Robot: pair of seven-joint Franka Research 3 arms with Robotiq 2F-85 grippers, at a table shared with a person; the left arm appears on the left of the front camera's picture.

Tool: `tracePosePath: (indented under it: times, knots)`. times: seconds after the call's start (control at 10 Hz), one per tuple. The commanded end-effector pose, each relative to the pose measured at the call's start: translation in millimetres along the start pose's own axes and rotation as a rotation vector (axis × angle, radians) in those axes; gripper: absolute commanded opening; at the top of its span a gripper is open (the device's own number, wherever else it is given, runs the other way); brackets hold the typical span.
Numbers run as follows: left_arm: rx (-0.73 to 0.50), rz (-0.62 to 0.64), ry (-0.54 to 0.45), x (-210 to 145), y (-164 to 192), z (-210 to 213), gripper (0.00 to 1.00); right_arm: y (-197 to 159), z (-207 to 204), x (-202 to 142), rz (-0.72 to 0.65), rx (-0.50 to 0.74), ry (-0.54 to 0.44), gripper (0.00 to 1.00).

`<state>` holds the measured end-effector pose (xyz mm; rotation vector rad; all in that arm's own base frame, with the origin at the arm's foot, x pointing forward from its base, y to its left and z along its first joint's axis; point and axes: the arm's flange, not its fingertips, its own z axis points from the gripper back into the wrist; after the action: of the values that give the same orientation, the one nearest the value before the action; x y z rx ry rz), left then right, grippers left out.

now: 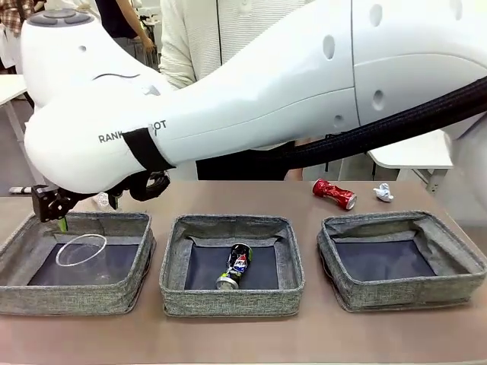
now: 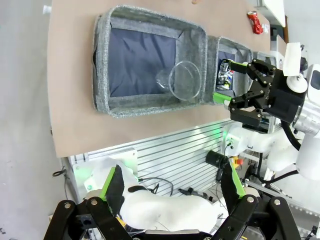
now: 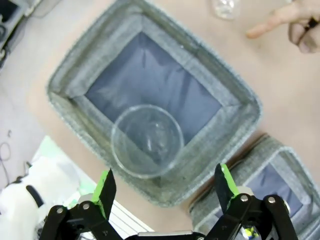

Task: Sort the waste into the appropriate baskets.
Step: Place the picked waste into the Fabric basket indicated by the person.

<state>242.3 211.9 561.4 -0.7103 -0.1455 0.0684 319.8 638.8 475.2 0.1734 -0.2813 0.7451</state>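
The clear plastic cup (image 1: 81,251) lies in the left basket (image 1: 76,295). My right gripper (image 1: 53,207) hangs open well above that basket's near right part, holding nothing. The right wrist view looks down past the open right gripper (image 3: 165,185) onto the cup (image 3: 146,141) in the basket (image 3: 85,60). A dark printed can (image 1: 234,268) lies in the middle basket (image 1: 228,300). The right basket (image 1: 403,293) holds nothing. A crushed red can (image 1: 335,193) and a white paper ball (image 1: 384,192) rest on the table behind it. My left gripper (image 2: 170,192) is open and empty, back off the table's near edge.
A small clear plastic item (image 3: 225,7) lies on the table beyond the left basket. A person's hand (image 3: 295,25) with a finger stretched out is close to it. My right arm (image 1: 266,84) spans the table above the baskets. A person stands at the far side.
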Motion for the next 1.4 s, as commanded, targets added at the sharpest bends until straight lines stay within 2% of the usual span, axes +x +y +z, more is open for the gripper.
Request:
tracePosePath:
  times: [0.0, 0.3, 0.4, 0.5, 0.7, 0.8, 0.9, 1.0, 1.1, 1.3]
  knots:
    - [0.001, -0.012, -0.013, -1.7, 2.2, -0.6, 1.00, -7.5, 9.7, -17.7, -0.047, -0.047, -0.007, 1.00]
    - [0.000, 0.000, 0.000, 0.0, 0.0, 0.0, 1.00, -47.5, 45.5, -39.6, -0.126, -0.005, -0.039, 1.00]
    - [-0.092, -0.064, -0.069, 1.5, -12.8, 7.4, 1.00, -69.9, 67.9, -55.4, -0.170, 0.024, -0.067, 1.00]
    - [-0.198, -0.121, -0.046, 8.9, -23.8, -11.5, 1.00, -91.7, 91.5, -80.0, -0.217, 0.051, -0.085, 1.00]
    - [-0.440, -0.256, 0.071, 20.7, -57.1, -71.2, 1.00, -133.8, 136.7, -157.9, -0.370, 0.088, -0.109, 1.00]
    - [-0.528, -0.325, 0.121, 19.5, -73.3, -93.4, 1.00, -152.8, 153.5, -196.3, -0.487, 0.112, -0.150, 1.00]
    - [-0.557, -0.356, 0.183, 15.9, -85.6, -110.6, 1.00, -156.9, 167.1, -223.9, -0.588, 0.068, -0.150, 1.00]
    - [-0.529, -0.312, 0.219, 14.3, -94.0, -129.3, 1.00, -148.3, 174.9, -231.1, -0.656, -0.020, -0.104, 1.00]
    - [-0.503, -0.306, 0.100, 18.5, -83.7, -102.7, 1.00, -152.5, 151.0, -174.8, -0.511, 0.075, -0.107, 1.00]
    - [-0.503, -0.306, 0.100, 18.5, -83.7, -102.7, 1.00, -152.5, 151.0, -174.8, -0.511, 0.075, -0.107, 1.00]
